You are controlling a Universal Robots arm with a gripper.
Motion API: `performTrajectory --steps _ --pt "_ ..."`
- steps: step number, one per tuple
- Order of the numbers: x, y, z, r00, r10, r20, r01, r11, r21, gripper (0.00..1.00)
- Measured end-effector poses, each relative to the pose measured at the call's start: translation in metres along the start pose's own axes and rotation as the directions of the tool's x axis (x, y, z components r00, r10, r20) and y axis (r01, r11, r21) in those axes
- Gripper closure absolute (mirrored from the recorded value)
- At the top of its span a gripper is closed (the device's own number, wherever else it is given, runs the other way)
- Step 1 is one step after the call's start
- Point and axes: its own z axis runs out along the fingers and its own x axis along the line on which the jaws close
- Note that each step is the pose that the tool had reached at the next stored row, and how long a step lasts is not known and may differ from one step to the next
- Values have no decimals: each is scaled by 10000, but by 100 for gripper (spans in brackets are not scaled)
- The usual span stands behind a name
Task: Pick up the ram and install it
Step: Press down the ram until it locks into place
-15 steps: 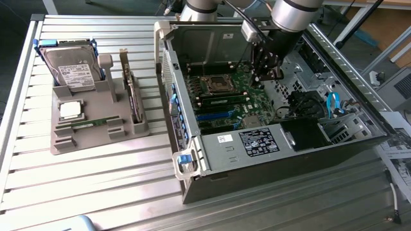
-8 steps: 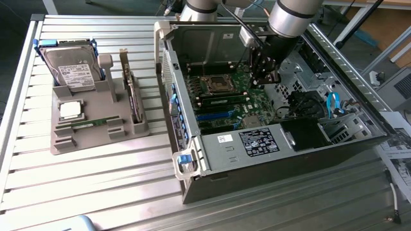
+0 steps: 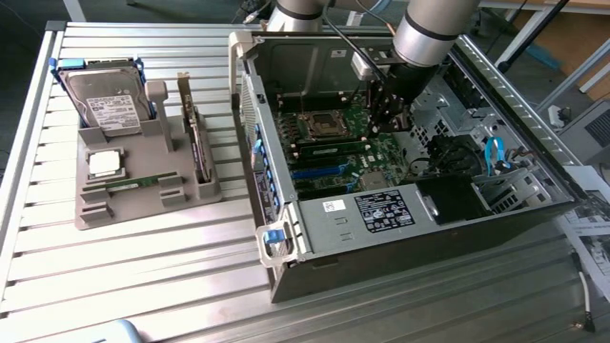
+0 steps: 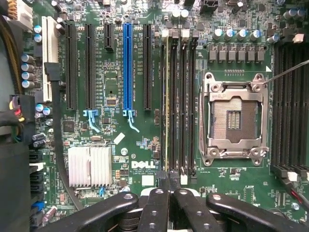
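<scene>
- The arm point(image 3: 424, 32) is reaching down into the open computer case point(image 3: 381, 214), which lies on its side on the slatted table point(image 3: 143, 286), toward the exterior view's right.
- The gripper point(image 3: 383, 128) hangs low over the motherboard, just to the exterior view's right of the processor socket point(image 3: 319, 125).
- From the wrist, the gripper point(image 4: 169, 181) has its two fingertips point(image 4: 163, 180) drawn narrow, all but together.
- And there's the ram point(image 4: 167, 101): it stands on edge in a memory slot right beside the empty processor socket point(image 4: 234, 118).
- The fingertips sit right at one end of the stick. They do not pinch it; I cannot tell whether they rest on it.
- In the exterior view the ram point(image 3: 329, 150) shows as a green strip along the near side of the socket.
- A blue expansion slot point(image 4: 127, 67) and a silver heatsink point(image 4: 90, 166) sit further across the board, well apart from the stick.
- Over on the exterior view's left, the grey tray point(image 3: 143, 207) carries a hard drive point(image 3: 114, 100) at its far end, a square silver chip point(image 3: 103, 163) and an upright expansion card point(image 3: 196, 143).
- A thin green strip point(image 3: 133, 184) lies in the tray's near part.
</scene>
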Motion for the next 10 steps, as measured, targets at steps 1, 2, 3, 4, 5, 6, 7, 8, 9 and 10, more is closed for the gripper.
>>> performTrajectory --steps 1,2,3,4,5,6,7,8,9,10 --pt "0 0 0 10000 0 0 0 10000 0 89" --pt "0 0 0 10000 0 0 0 10000 0 89" --pt "0 0 0 10000 0 -1 0 10000 0 89" --pt "0 0 0 10000 0 0 0 10000 0 89" --pt "0 -4 0 10000 1 1 -1 10000 0 89" --pt "0 -12 1 10000 1 2 -1 10000 0 89" --pt "0 -24 1 10000 0 2 0 10000 1 89" --pt "0 -38 1 10000 0 2 0 10000 1 89" --pt "0 -47 1 10000 0 1 0 10000 0 89" --pt "0 -47 1 10000 -1 0 1 10000 0 89"
